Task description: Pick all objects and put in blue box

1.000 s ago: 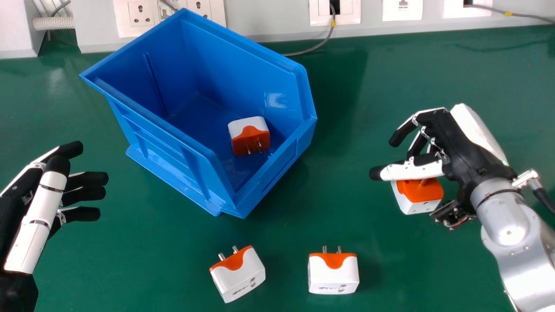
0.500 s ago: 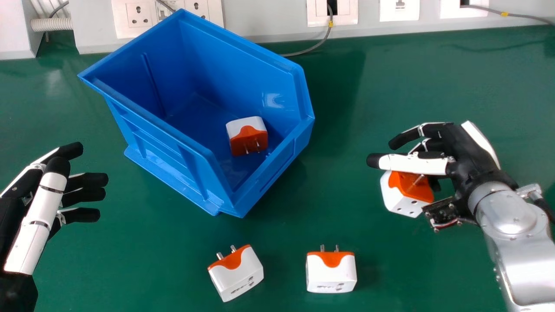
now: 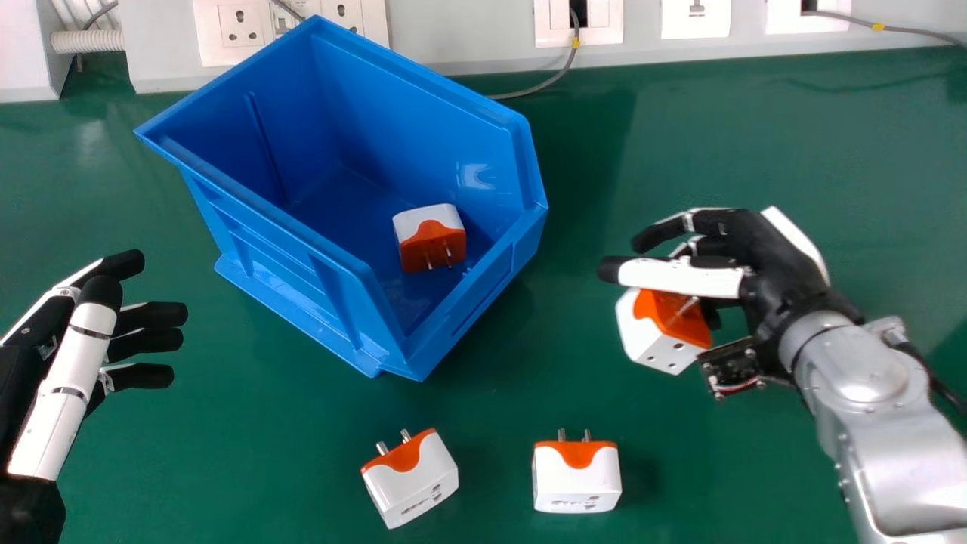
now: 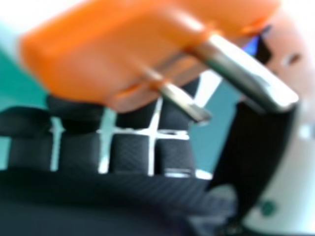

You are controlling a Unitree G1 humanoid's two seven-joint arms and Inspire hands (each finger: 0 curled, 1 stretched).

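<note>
Across the head view, blue box (image 3: 295,261); right hand view, two close pins (image 4: 248,73).

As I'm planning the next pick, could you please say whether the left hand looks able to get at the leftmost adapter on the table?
Probably yes: the left hand is open and empty, and only bare table lies between it and that adapter. The blue box sits farther back, out of the way.

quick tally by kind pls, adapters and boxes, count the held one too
adapters: 4 (one in the right hand, one inside the box, two on the table)
boxes: 1
total: 5
</note>
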